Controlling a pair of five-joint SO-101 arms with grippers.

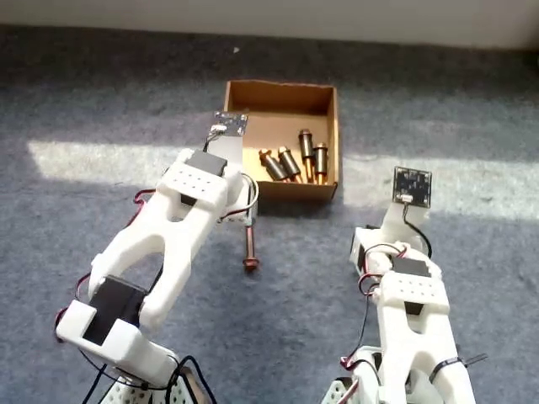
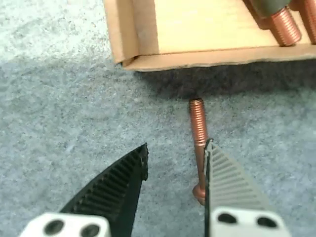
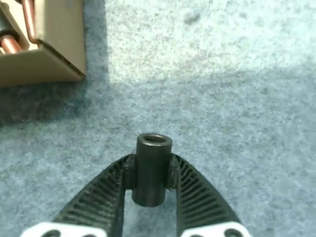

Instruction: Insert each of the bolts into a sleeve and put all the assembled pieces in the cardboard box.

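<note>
The left hand (image 2: pixel 177 145) is partly open, low over the grey bench (image 1: pixel 472 109). A lone copper bolt (image 2: pixel 199 132) lies flat between its fingers, close against the pale one, threaded end pointing at the cardboard box (image 1: pixel 290 190) and stopping just short of its near wall. Four assembled pieces (image 1: pixel 295 160) lie inside the box. Off to the side, the right hand (image 3: pixel 151 165) pinches a dark sleeve (image 3: pixel 154 148), which stands upright with its open bore facing up.
</note>
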